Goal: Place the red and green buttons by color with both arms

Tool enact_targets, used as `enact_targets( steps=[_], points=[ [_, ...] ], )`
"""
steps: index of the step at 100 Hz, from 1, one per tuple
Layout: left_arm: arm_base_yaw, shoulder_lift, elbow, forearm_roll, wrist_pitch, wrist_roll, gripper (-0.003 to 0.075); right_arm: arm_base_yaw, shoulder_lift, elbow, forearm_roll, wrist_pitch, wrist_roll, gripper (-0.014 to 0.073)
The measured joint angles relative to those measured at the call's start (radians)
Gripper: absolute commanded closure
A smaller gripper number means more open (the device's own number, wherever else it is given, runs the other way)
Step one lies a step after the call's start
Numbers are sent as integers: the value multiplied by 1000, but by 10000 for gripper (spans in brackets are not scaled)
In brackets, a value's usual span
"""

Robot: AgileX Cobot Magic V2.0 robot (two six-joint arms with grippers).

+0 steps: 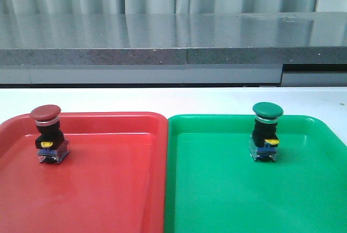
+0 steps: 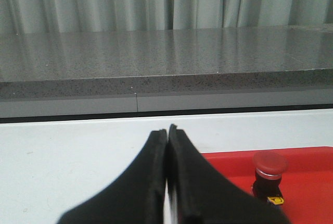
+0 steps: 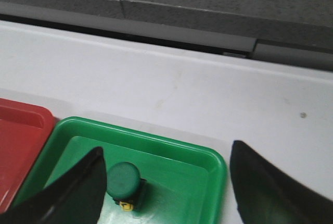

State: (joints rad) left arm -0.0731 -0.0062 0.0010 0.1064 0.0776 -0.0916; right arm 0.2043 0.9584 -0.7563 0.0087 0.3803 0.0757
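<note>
Red button (image 1: pixel 46 134) upright in red tray (image 1: pixel 108 189), green button (image 1: pixel 266 131) in green tray (image 1: pixel 227 200), L hand (image 2: pixel 167 133) pressed together, R hand (image 3: pixel 166 182) spread.

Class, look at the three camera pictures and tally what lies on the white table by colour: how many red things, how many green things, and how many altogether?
Red: 2, the red button and the red tray it stands in.
Green: 2, the green button and the green tray it stands in.
Total: 4.

White table (image 1: pixel 162 98) (red tray (image 1: pixel 108 189), green tray (image 1: pixel 217 200) touching)
</note>
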Motion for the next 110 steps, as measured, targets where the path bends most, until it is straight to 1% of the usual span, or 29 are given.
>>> enact_targets(
  steps=[17,30,47,54,61,80,83,87,110],
  points=[
    [0,0,0,0,0,0,739,-46,-208,132,-9,15,0,86],
    [0,0,0,0,0,0,739,-50,-367,215,-9,44,0,86],
    [0,0,0,0,0,0,739,-52,-543,275,-14,80,0,93],
    [0,0,0,0,0,0,739,-52,-593,285,-20,95,0,151],
    [0,0,0,0,0,0,739,-52,-630,287,-24,103,0,255],
    [0,0,0,0,0,0,739,-52,-654,287,-26,105,0,628],
    [0,0,0,0,0,0,739,-52,-654,287,-26,105,0,668],
    [0,0,0,0,0,0,739,-52,-654,287,-26,105,0,655],
    [0,0,0,0,0,0,739,-52,-654,287,-26,105,0,662]
  ],
)
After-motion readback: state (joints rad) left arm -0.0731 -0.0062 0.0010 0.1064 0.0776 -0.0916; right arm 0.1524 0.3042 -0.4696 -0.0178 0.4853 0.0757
